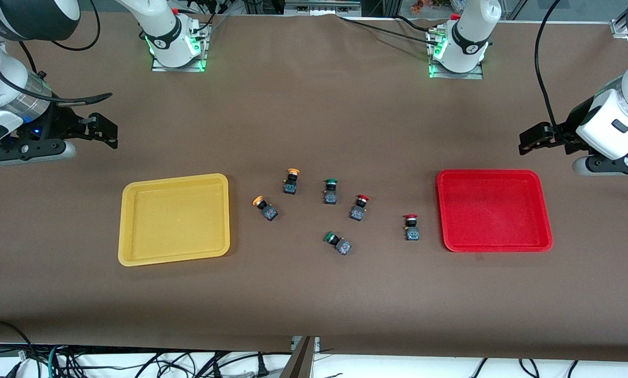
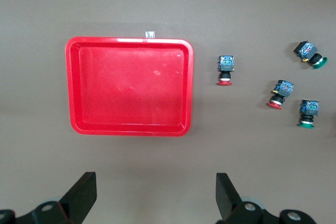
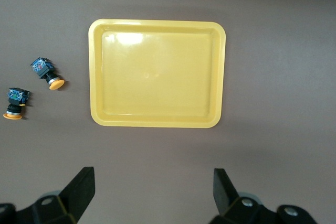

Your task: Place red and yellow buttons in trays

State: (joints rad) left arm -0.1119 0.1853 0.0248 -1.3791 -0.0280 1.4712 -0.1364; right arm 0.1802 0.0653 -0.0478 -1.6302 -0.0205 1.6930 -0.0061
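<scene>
Both trays, yellow tray (image 1: pixel 174 219) and red tray (image 1: pixel 493 210), hold nothing; left gripper (image 2: pixel 156 195) and right gripper (image 3: pixel 154 192) fingers spread apart.

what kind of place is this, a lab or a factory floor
Most likely a robotics lab bench: two arm bases bolted along a brown-covered table, loose cables hanging off its near edge, and a tidy test layout of a yellow tray, a red tray and small push-buttons between them.

Surface (image 1: pixel 314 121) was brown. 1 tray (image 1: pixel 173 219) yellow, 1 tray (image 1: pixel 493 210) red. Button caps: 2 orange-yellow (image 1: pixel 293 171), 2 red (image 1: pixel 362 198), 2 green (image 1: pixel 331 182); bodies dark.
</scene>
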